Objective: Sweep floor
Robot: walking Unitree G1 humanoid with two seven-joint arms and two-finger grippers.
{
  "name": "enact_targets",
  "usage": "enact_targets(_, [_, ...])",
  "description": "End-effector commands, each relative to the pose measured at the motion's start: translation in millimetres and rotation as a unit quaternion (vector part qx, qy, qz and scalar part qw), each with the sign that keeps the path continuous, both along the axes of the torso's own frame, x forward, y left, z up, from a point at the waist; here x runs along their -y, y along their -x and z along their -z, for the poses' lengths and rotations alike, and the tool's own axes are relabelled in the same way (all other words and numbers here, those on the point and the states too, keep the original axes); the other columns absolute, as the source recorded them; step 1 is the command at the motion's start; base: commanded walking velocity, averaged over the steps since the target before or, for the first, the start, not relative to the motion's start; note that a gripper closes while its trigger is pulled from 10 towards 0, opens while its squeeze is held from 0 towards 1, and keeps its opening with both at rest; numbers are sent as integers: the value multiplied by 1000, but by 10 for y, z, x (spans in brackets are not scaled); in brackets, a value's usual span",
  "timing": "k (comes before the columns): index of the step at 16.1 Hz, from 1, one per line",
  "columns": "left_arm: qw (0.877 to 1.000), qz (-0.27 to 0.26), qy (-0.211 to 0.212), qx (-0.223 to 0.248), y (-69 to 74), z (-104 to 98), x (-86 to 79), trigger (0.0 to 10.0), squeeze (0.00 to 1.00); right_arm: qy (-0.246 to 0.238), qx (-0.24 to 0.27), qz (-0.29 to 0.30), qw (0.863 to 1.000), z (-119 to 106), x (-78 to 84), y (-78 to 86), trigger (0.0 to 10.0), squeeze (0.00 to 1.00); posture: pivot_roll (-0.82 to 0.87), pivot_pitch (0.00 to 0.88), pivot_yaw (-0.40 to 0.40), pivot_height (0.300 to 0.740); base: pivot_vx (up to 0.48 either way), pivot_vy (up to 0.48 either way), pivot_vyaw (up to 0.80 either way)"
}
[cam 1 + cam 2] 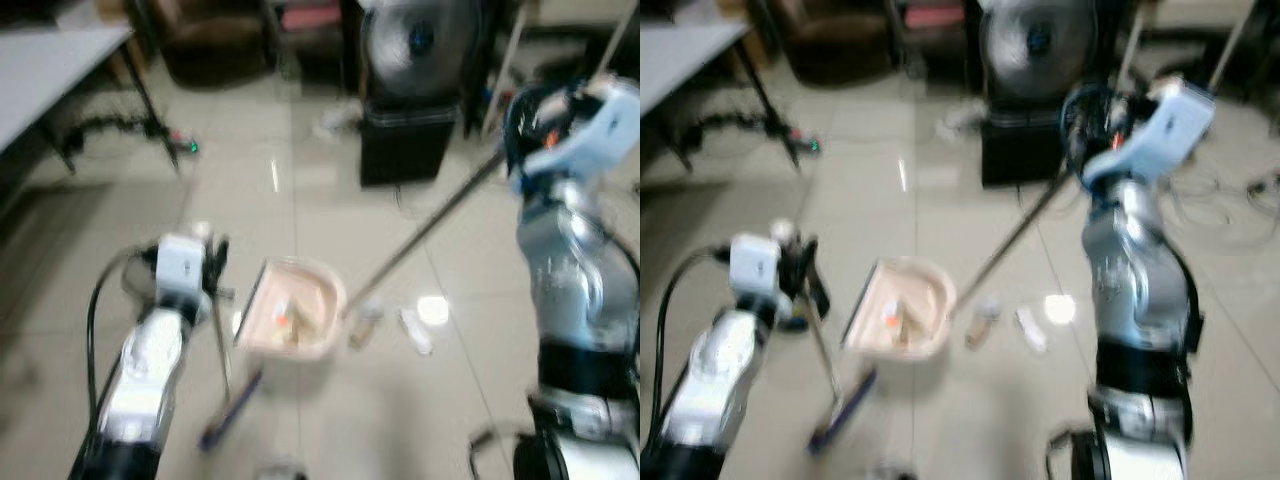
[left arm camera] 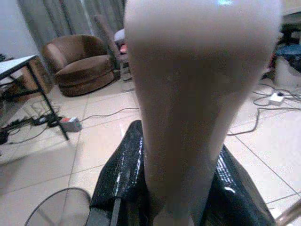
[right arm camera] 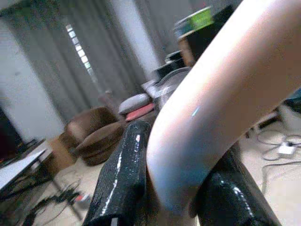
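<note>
Dustpan, pale pink and already holding a few scraps, hangs above the tiled floor between the two arms, its open mouth turned toward the robot's left. Just beside it on the robot's right lie a small bottle-like piece and a white scrap, not yet gathered. The long thin dustpan handle slants down from the right gripper to end near the dustpan's right edge. The right wrist view shows that gripper's black fingers clamped on a pale rounded handle. The left gripper has its fingers closed around a thin upright pole whose lower end carries a dark blue piece on the floor.

The step in hand looks like carrying litter in the pan. The next move probably calls for bringing the pan to the bin to empty it.
</note>
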State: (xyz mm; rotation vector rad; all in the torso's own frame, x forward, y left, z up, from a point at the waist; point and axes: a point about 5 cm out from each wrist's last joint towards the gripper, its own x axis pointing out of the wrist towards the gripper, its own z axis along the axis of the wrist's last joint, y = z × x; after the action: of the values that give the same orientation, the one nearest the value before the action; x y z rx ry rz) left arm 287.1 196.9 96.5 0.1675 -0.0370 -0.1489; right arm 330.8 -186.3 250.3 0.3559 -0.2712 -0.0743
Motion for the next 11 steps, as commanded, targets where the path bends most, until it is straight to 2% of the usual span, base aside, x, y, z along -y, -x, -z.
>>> enact_targets(1, [1000, -1, -12, 9, -10, -56, -8, 10000, 0, -10, 35, -8, 999, -198, -20, 21, 10000, 0, -11, 3, 90, 740, 0, 0, 800])
enact_targets(3, [1000, -2, -10, 9, 4, -61, 1, 10000, 0, -8, 34, -2, 999, -221, 17, 20, 10000, 0, -10, 5, 85, 740, 126, 0, 800])
enact_targets(11, [1000, -2, -4, 6, -24, -70, 44, 10000, 0, 0, 45, 5, 999, -322, 78, -4, 10000, 0, -17, 1, 77, 740, 323, 0, 0])
